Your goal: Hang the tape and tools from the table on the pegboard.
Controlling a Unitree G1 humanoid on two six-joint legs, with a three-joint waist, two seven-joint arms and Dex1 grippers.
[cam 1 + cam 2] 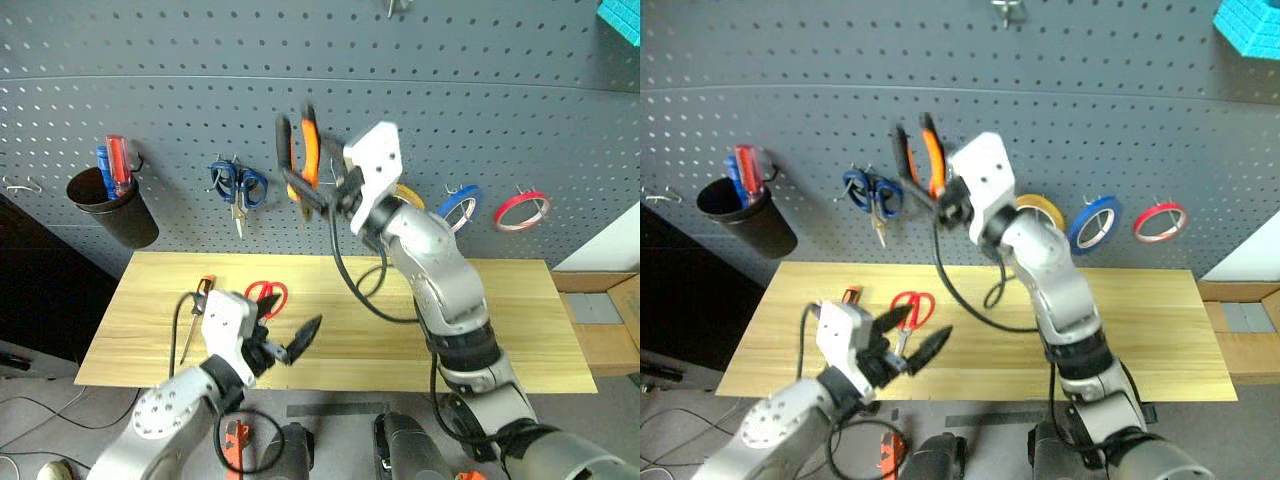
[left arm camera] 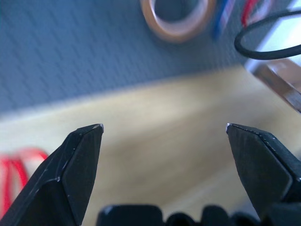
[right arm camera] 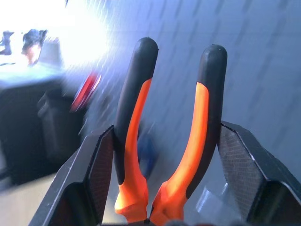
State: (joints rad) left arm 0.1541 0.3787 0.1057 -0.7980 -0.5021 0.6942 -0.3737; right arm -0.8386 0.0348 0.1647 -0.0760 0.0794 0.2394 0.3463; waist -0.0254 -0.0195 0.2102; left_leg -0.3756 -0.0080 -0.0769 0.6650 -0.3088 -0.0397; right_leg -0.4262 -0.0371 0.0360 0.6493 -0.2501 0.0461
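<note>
Pegboard (image 1: 480,120) is filling the back of the scene; blue scissors (image 1: 238,187), a black cup (image 1: 112,210) of screwdrivers, and yellow (image 1: 1038,210), blue (image 1: 1095,222) and red (image 1: 1160,222) tape rings are hanging on it.

Tabletop (image 1: 520,320) is lying below, carrying the red-handled scissors (image 1: 266,295) at roughly 9 o'clock from centre and, just beyond them toward 10 o'clock, what is probably the orange screwdriver (image 1: 205,287), partly hidden by the left arm.

Right end effector (image 3: 162,179) is holding the pliers (image 1: 303,150) up against the pegboard at about 12 o'clock of the tabletop. Its fingers (image 3: 96,174) are pressing on the outside of both handles low down near the pivot, handles pointing up and splayed.

Left end effector (image 2: 164,129) is hovering over the tabletop's near edge at 7 o'clock, jaws standing wide apart, nothing between them.

Handling judgement: the pliers are looking stiff and fairly heavy at the steel head, with grippy rubbery sleeves. A hold near the pivot is keeping the weight close and leaving the handle fork free to drop over a hook. The handles may pivot under squeeze, so a firm, even clamp seems advisable.
</note>
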